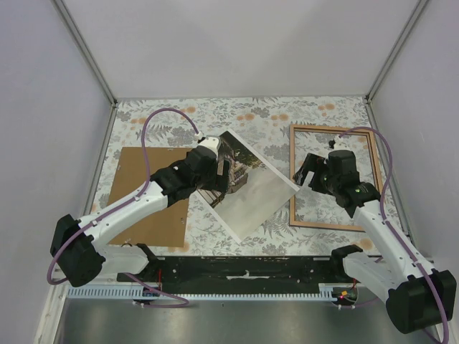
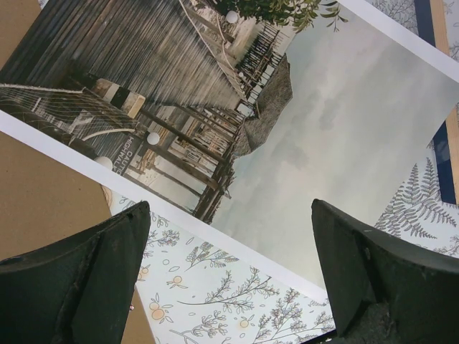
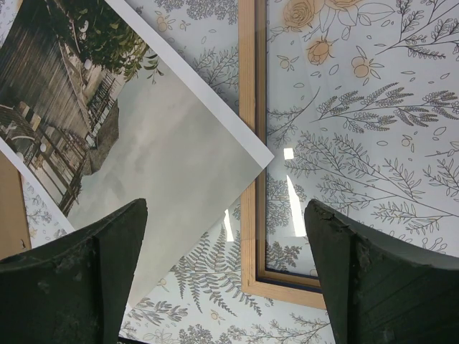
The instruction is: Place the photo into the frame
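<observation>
The photo (image 1: pixel 252 192), a print of a wooden pier with huts under a grey sky, lies picture side up and turned at an angle in the middle of the table. It also shows in the left wrist view (image 2: pixel 301 143) and the right wrist view (image 3: pixel 150 143). The frame (image 1: pixel 294 188) lies flat at the right, light wood side up, with clear glass; the photo's right corner overlaps its left rail (image 3: pixel 247 115). My left gripper (image 1: pixel 224 174) is open and empty above the photo's left part. My right gripper (image 1: pixel 308 170) is open and empty above the frame's left rail.
A brown fibreboard backing panel (image 1: pixel 136 208) lies flat at the left, under the left arm and under the photo's left corner (image 2: pixel 43 208). The table has a floral cloth (image 1: pixel 287 115). White walls close in the back and sides.
</observation>
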`<state>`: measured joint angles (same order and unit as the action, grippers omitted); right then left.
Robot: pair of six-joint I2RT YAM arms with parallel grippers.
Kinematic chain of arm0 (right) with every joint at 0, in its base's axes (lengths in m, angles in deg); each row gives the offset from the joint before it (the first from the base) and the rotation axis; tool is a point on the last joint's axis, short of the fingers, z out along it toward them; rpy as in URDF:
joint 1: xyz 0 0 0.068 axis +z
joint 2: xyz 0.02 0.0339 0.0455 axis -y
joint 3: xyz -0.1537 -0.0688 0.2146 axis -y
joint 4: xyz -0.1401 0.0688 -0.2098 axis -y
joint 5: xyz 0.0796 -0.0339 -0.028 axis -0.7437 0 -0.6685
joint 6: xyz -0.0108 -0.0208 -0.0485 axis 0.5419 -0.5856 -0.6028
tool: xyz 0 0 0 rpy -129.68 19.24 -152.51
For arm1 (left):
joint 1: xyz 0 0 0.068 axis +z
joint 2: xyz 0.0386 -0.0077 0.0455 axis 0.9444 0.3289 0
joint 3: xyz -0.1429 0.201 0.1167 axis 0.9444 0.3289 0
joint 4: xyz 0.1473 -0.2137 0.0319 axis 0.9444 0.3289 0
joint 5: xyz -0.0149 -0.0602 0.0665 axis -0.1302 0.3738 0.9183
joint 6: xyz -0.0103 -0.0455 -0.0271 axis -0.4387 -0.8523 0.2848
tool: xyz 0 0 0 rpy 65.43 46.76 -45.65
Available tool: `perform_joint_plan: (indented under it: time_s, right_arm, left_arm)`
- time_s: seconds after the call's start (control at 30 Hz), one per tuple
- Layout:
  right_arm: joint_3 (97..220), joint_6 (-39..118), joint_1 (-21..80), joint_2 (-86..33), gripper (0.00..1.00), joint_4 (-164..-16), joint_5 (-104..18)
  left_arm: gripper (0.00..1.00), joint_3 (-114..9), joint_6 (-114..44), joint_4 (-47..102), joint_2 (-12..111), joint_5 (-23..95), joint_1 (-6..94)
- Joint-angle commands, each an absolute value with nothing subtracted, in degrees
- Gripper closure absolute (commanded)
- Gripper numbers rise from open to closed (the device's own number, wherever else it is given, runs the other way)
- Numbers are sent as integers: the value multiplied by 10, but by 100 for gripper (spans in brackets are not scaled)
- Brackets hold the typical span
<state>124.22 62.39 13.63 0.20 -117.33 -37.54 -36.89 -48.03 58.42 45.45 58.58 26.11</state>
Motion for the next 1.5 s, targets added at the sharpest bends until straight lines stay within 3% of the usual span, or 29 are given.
perform_joint_plan:
  time_s: [0.0,0.67,1.23,1.47]
  right_arm:
    - [1248,611,134,8,2,-1165,-373]
    - [1205,640,-36,-93,2,-1050,-446]
    - [1190,639,-45,-246,2,-917,-565]
    - [1196,638,-36,-309,9,-875,-601]
  left_arm:
    - [1,-385,-494,570,454,588,263]
    - [0,-380,-475,588,447,570,265]
    - [0,-373,-471,582,451,551,267]
    - [0,-370,-472,583,445,547,268]
